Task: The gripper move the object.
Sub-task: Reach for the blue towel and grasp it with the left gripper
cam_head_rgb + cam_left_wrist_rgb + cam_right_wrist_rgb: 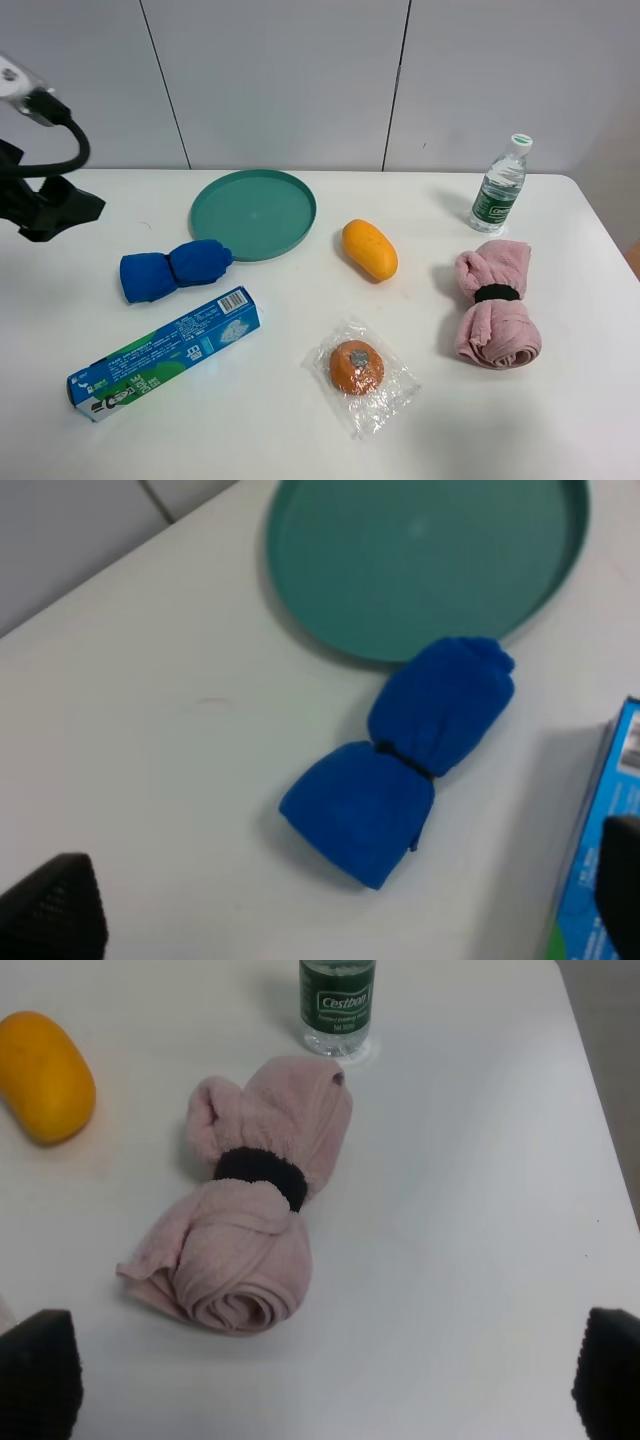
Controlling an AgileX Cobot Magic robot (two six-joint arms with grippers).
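The left gripper [336, 900] stands at the far left edge of the white table [300, 430], clear of the surface and touching nothing. Its two black fingertips [52, 915] sit wide apart at the corners of the wrist view, so the jaws are open and empty. The blue rolled cloth [176, 270] lies flat on the table to the right of that gripper and apart from it, cinched at its middle by a dark band. One end of the cloth is at the near-left rim of the teal plate [253, 213]; whether they touch cannot be confirmed. The blue-green toothpaste box [165, 352] lies just in front of the cloth, separate from it. The right gripper [323, 1372] is outside the high view. Its wrist camera shows its fingertips [38, 1378] set far apart, jaws open, holding nothing, above the pink rolled towel [493, 303] without contact. The towel lies on the right side of the table, bound by a black band. A water bottle [499, 186] stands upright behind the towel. An orange-yellow fruit [370, 249] lies between plate and towel, and a round orange item in clear wrap [357, 367] lies nearer the front edge.
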